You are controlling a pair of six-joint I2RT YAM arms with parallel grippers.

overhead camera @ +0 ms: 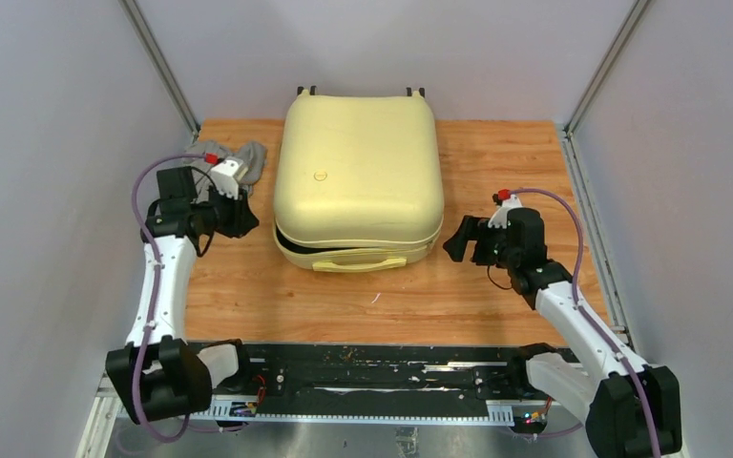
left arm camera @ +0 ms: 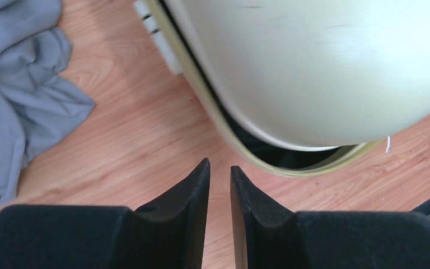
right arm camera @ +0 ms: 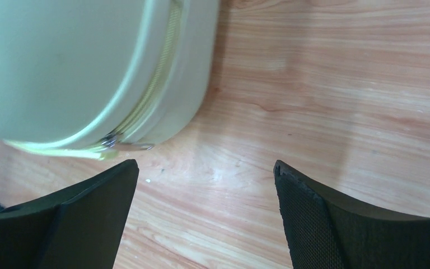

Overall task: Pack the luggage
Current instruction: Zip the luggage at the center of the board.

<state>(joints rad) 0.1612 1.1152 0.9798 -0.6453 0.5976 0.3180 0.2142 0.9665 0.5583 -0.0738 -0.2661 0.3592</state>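
Left fingers (left arm camera: pixel 197 193) first: we see them nearly pressed together, just a thin slit between the black tips and nothing in it. There's bare wood under them, and they point at the near-left corner of the pale-yellow hard-shell suitcase (overhead camera: pixel 358 176), close to it but apart from it. At that corner the shell halves don't meet. A dark gap (left arm camera: pixel 269 151) runs along the edge, with black lining showing inside.

Off to the left of those fingers lies a crumpled grey cloth (left arm camera: pixel 17 95). In the top view it sits at the back-left of the surface, just beside the suitcase's left side and partly hidden behind the left wrist.

Right fingers (right arm camera: pixel 95 207): spread wide, empty, only wood grain between them. They sit near the suitcase's near-right rounded corner without touching it. Over here the pale zipper (right arm camera: pixel 157 84) looks done up, and a small metal zip pull (right arm camera: pixel 127 147) rests at the bottom of the curve (a bit blurry, so we can't say more about it).

The suitcase itself lies flat in the middle of the light wooden surface (overhead camera: pixel 506 162), pushed toward the back. Its small black wheels (overhead camera: pixel 305 91) are at the far edge and the yellow handle (overhead camera: pixel 358 263) is on the near side. The lid is down. Both arms flank it, one on each side.
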